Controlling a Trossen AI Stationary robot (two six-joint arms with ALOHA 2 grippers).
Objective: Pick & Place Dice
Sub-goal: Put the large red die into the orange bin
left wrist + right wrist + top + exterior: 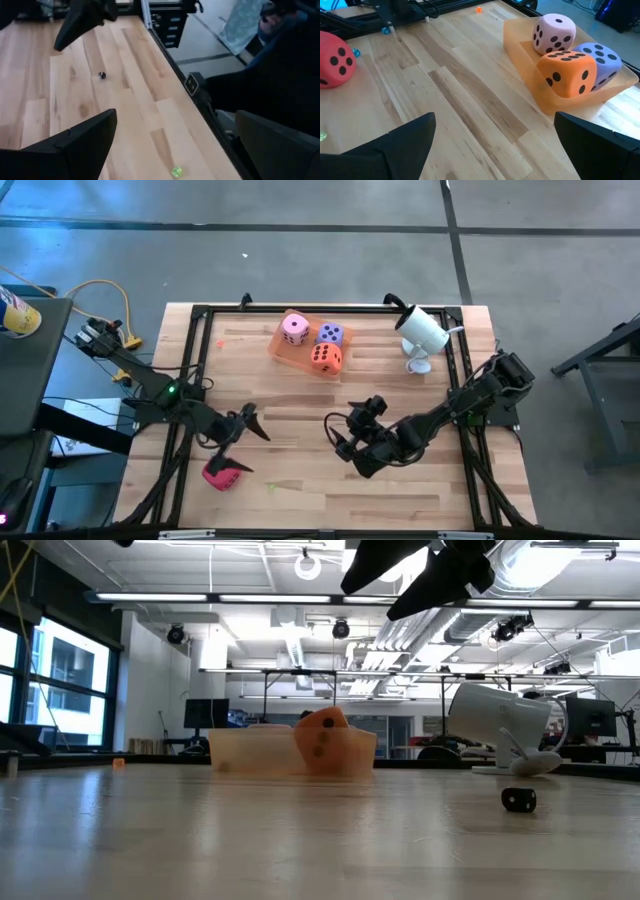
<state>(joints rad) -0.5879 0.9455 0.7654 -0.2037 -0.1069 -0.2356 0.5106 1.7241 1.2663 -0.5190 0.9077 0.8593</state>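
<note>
Red die [222, 473] sat alone at the lower left of the high view, so one was left to go. Pink [294, 329], purple [331, 334] and orange [324, 357] dice were already in the tray [283, 348], upper middle. Left gripper [240, 430], jaws wide and empty, hung high up near the red one; right gripper [345, 436], wide too, waited mid-frame.

pink die [294, 329], purple die [330, 334] and orange die [324, 357] sit bunched in the tray; red die [221, 473] lies apart.
</note>
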